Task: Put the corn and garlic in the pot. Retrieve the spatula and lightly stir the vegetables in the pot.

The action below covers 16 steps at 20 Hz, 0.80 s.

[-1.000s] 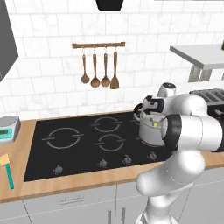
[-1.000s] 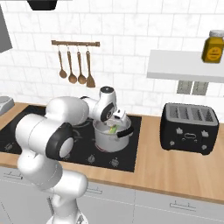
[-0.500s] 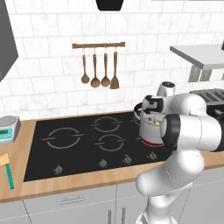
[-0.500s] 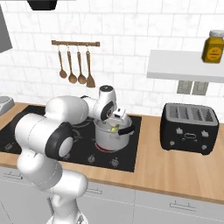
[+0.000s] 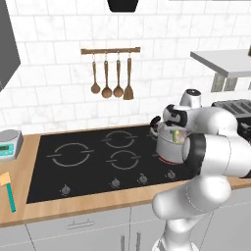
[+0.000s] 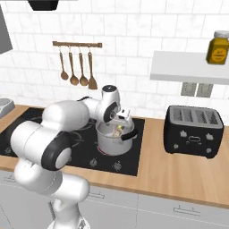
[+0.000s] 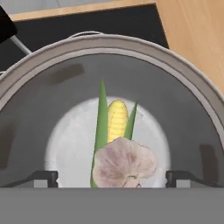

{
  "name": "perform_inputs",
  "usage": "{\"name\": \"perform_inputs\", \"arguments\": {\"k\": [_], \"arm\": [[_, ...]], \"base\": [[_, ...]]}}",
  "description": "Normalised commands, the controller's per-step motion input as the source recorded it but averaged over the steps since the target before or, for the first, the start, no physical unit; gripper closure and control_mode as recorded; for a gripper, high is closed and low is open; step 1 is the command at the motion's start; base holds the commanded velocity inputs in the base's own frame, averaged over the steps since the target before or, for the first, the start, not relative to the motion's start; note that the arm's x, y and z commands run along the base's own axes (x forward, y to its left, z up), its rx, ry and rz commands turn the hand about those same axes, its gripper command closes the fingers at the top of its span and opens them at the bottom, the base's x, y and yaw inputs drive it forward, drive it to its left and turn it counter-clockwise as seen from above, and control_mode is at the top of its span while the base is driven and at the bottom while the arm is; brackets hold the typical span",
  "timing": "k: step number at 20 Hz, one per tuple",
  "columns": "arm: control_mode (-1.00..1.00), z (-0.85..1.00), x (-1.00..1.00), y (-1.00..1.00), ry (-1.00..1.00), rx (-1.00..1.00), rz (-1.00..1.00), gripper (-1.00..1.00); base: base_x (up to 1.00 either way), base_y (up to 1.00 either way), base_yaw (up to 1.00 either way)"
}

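The steel pot (image 5: 166,147) (image 6: 111,143) stands on the cooktop's right front burner. Looking down into the pot (image 7: 52,61), I see the corn (image 7: 116,119), yellow with green husk leaves, lying on the bottom. The pale garlic (image 7: 124,162) is falling above the cob's near end. My gripper (image 7: 111,177) (image 5: 176,133) (image 6: 123,120) hovers just above the pot's mouth, open, with its fingertips (image 7: 43,176) far apart and holding nothing. The spatula (image 5: 8,190), teal handle and yellow blade, lies on the wooden counter far left of the cooktop.
A black toaster (image 6: 193,130) sits on the counter right of the pot. Brown wooden spoons and a wooden spatula (image 5: 111,74) hang on a wall rail. A kitchen scale (image 5: 9,144) stands at the far left. An orange jar (image 6: 218,47) is on the shelf.
The jaws have opened wide above the pot and the garlic now falls loose above the corn. The arm has hardly moved.
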Motion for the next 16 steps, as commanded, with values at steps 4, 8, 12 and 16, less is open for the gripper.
{"name": "perform_inputs", "arguments": {"k": [4,8,12,16], "arm": [[-1.0,0.15,-0.05,-0.11,0.0,0.0,0.0,-1.0],[-1.0,0.87,-0.76,0.03,-0.17,0.0,0.0,-1.0],[-1.0,1.0,-0.99,0.3,-0.1,0.0,0.0,-1.0],[-1.0,0.99,-0.92,0.54,0.0,0.0,0.0,-1.0]], "base": [[0.0,0.0,0.0],[0.0,0.0,0.0],[0.0,0.0,0.0],[0.0,0.0,0.0]]}}
